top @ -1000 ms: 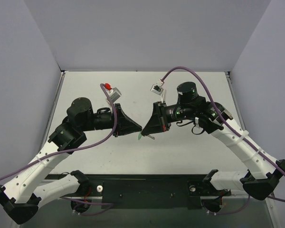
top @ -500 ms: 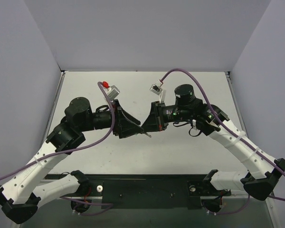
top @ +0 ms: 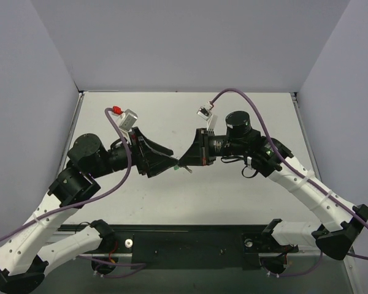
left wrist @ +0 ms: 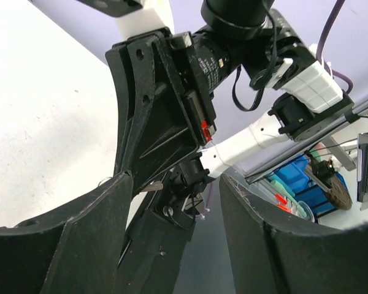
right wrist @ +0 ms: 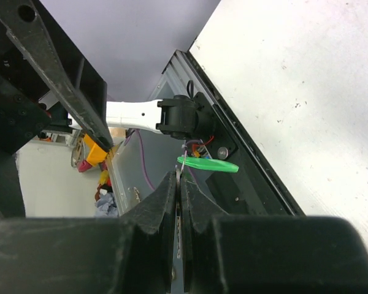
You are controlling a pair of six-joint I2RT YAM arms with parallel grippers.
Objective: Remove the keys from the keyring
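Observation:
My right gripper point(right wrist: 179, 176) is shut on a thin silver key point(right wrist: 179, 190), whose edge shows between the two pads. The keyring's green oval tag point(right wrist: 207, 165) hangs from its small ring just past the fingertips. From above, the right gripper point(top: 182, 164) is raised over the table's middle, with the green tag point(top: 174, 168) at its tip. My left gripper point(top: 171, 158) faces it from the left, open, with the tag just past its fingertips. In the left wrist view the left gripper point(left wrist: 175, 179) holds nothing, and the key's silver blade point(left wrist: 151, 185) shows beyond it.
Both arms meet over the white table point(top: 233, 190). A black rail point(top: 190, 242) with the arm bases runs along the near edge. Grey walls close in the back and sides. Purple cables point(top: 230, 93) loop above each wrist.
My left gripper has opened from shut and drawn back slightly to the left. The right gripper, still shut, has shifted a little left with the key and tag.

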